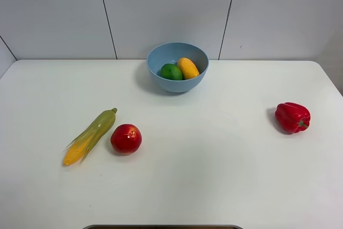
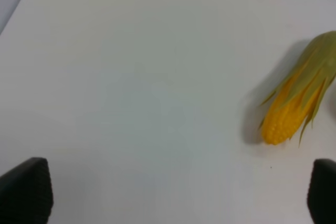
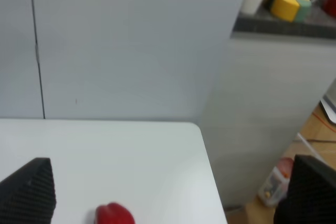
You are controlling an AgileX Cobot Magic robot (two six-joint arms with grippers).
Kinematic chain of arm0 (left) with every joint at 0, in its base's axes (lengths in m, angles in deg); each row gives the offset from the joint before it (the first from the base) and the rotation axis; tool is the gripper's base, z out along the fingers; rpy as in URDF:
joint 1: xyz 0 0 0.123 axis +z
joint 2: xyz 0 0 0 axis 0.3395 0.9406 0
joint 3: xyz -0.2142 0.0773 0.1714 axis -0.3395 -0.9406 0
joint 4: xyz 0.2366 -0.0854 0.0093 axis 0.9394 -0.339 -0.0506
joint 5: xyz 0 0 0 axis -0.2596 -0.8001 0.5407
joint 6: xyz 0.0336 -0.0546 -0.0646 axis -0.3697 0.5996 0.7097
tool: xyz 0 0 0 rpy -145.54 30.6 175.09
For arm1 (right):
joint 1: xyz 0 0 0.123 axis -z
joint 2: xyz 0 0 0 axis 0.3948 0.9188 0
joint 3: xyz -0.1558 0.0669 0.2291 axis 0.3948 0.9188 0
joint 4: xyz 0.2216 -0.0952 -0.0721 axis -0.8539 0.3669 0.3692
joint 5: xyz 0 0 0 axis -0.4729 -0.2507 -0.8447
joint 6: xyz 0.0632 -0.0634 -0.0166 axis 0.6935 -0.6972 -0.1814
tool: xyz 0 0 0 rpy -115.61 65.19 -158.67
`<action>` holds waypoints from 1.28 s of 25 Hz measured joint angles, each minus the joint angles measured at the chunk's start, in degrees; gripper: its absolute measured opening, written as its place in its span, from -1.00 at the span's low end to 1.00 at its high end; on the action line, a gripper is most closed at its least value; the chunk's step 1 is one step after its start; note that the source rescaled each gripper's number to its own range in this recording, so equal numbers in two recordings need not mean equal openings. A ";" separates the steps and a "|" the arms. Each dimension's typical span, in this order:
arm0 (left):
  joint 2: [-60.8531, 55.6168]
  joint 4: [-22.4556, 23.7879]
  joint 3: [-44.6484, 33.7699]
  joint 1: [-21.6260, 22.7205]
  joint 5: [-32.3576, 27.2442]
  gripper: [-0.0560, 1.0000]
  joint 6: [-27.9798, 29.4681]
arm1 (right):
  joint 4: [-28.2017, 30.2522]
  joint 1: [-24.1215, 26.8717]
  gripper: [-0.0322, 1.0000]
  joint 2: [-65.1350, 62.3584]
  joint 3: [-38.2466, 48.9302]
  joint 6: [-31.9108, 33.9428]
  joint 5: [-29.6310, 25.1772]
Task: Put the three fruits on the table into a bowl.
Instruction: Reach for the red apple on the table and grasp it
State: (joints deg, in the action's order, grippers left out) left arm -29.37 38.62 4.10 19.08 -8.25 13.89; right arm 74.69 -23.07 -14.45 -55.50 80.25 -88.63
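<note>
Lime (image 1: 171, 72) and mango (image 1: 188, 68) in bowl (image 1: 177, 85) at rear, apple (image 1: 126, 139) just right of corn (image 1: 91, 137) (front left), pepper (image 1: 292, 117) far right.

The left gripper (image 2: 173, 198) hangs over the white table (image 2: 131, 77), jaws wide — one fingertip (image 2: 323, 192) near the corn cob (image 2: 296, 98), the other well apart.

The bench (image 1: 214, 175) is smooth, matt white. The bowl (image 1: 177, 85) looks like smooth light-blue plastic. The apple (image 1: 126, 139) and bell pepper (image 1: 292, 117) are glossy, with small highlights. The corn cob (image 1: 90, 137) has a dull, ridged husk. The pads (image 3: 31, 192) of the right hand (image 3: 168, 192) are black, finely ribbed
</note>
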 joint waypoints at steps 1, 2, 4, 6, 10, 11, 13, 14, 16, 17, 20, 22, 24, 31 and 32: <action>0.00 0.00 0.00 0.00 0.00 1.00 0.00 | -0.71 0.54 1.00 -1.17 1.54 0.00 0.00; 0.00 0.00 0.00 0.00 0.00 1.00 0.00 | -1.63 0.76 1.00 -2.59 3.47 0.05 0.06; 0.00 0.00 0.00 0.00 0.00 1.00 0.00 | -3.20 1.05 1.00 -5.17 7.52 0.43 0.06; 0.00 0.00 0.00 0.00 0.00 1.00 0.00 | -3.72 1.05 1.00 -7.84 11.18 1.58 0.12; 0.00 0.00 0.00 0.00 0.00 1.00 0.00 | -4.04 1.05 1.00 -12.91 18.31 2.67 0.12; 0.00 0.00 0.00 0.00 0.00 1.00 0.00 | -4.39 1.05 1.00 -14.03 19.97 2.88 0.12; 0.00 0.00 0.00 0.00 0.00 1.00 0.00 | -4.78 1.05 1.00 -16.73 22.63 3.42 0.12; 0.00 0.00 0.00 0.00 0.00 1.00 0.00 | -4.84 1.05 1.00 -18.12 23.96 3.69 0.13; 0.00 0.00 0.00 0.00 0.00 1.00 0.00 | -4.84 1.05 1.00 -20.61 26.35 4.45 0.13; 0.00 0.00 0.00 0.00 0.00 1.00 0.00 | -4.84 1.05 1.00 -21.97 27.65 4.72 0.13; 0.00 0.00 0.00 0.00 0.00 1.00 0.00 | -4.84 0.61 1.00 -25.42 31.38 4.96 0.28; 0.00 0.00 0.00 0.00 0.00 1.00 0.00 | -4.90 -0.26 1.00 -26.91 33.51 5.83 0.28; 0.00 0.00 0.00 0.00 0.00 1.00 0.00 | -5.01 -0.56 1.00 -27.37 35.46 6.25 0.32; 0.00 0.00 0.00 0.00 0.00 1.00 0.00 | -5.17 -0.63 1.00 -30.64 41.75 6.25 1.88; 0.00 0.00 0.00 0.00 0.00 1.00 0.00 | -5.17 -0.63 1.00 -31.24 41.98 6.25 1.76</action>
State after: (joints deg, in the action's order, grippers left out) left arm -29.37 38.62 4.10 19.08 -8.25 13.89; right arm 69.52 -23.69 -45.68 -13.52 86.50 -86.87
